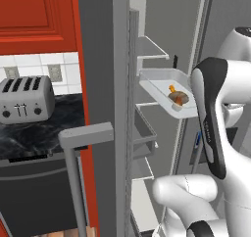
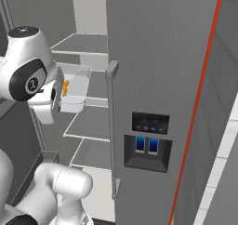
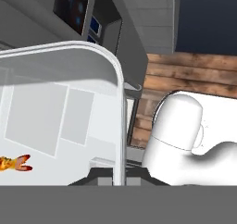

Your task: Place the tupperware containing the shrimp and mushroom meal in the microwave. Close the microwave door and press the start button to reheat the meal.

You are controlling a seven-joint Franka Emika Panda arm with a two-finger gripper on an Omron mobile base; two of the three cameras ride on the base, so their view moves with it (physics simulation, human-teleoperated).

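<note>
The gripper [image 3: 118, 174], clamped on the rim of the shallow pale plastic tupperware [image 1: 166, 89] with orange shrimp [image 1: 172, 88] beyond its fingertips, is mid-carry from the open grey fridge [image 2: 158, 56]; next it needs steady, level transport to the microwave.

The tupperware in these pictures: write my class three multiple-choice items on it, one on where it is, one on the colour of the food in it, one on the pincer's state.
1. Where is the tupperware?
A. On the counter beside the toaster
B. Held up in front of the open fridge shelves
C. On the floor

2. What colour is the shrimp inside it?
A. Green
B. Blue
C. Orange

3. What is the pincer doing?
A. Shut on the tupperware's rim
B. Wide open, apart from everything
C. Shut on the toaster

Answers: 1 B, both base views show it in the air before the fridge shelves; 2 C, the piece is orange; 3 A, the hand view shows the fingertips pinching the rim.
</note>
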